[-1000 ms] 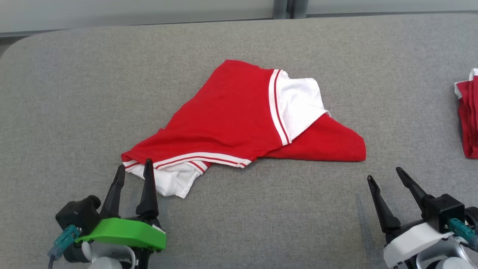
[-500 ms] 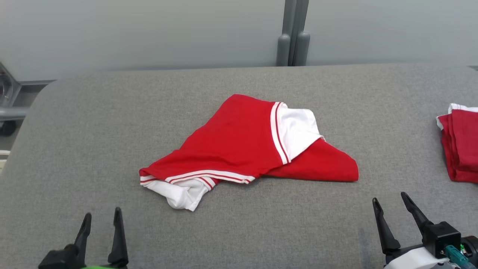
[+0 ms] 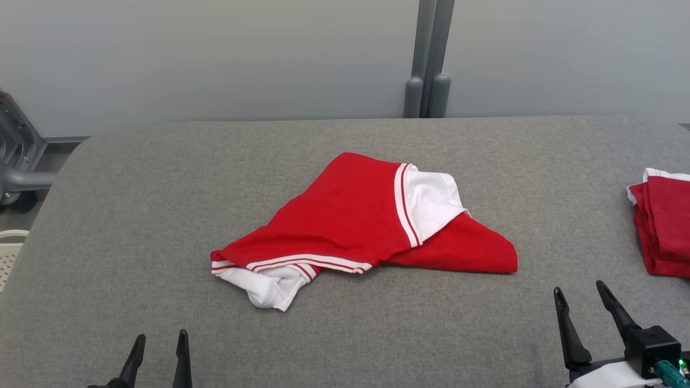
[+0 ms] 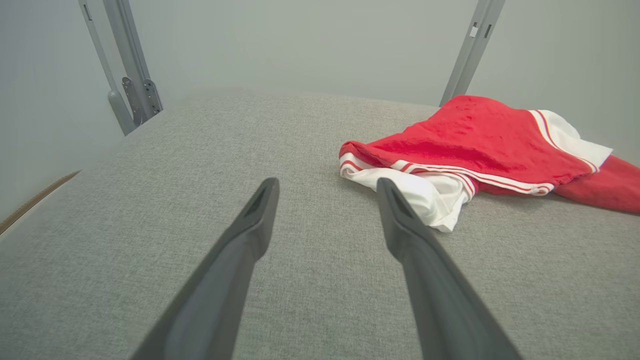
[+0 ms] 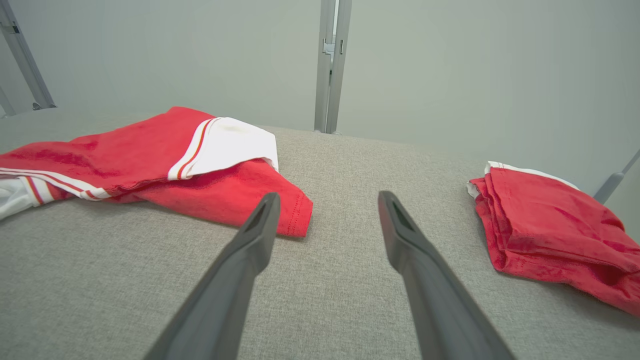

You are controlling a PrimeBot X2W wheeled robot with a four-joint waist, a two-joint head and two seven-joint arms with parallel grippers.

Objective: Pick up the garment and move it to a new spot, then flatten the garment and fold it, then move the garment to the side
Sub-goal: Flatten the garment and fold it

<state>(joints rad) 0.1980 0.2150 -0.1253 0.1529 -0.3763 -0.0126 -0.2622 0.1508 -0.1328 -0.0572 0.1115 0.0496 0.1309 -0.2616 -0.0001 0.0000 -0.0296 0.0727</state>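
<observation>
Though still spread, left fingers (image 3: 183, 358) now clear of garment (image 3: 345, 215).

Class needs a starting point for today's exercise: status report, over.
Left gripper open, empty. Right gripper open, empty. Garment crumpled on table, untouched. Folded pile at right, not in the way.

Right claw (image 3: 578, 287): long dark tapered fingers (image 3: 570, 334), black block (image 3: 649, 345), white shell (image 3: 614, 377), teal connector (image 3: 668, 372).
</observation>
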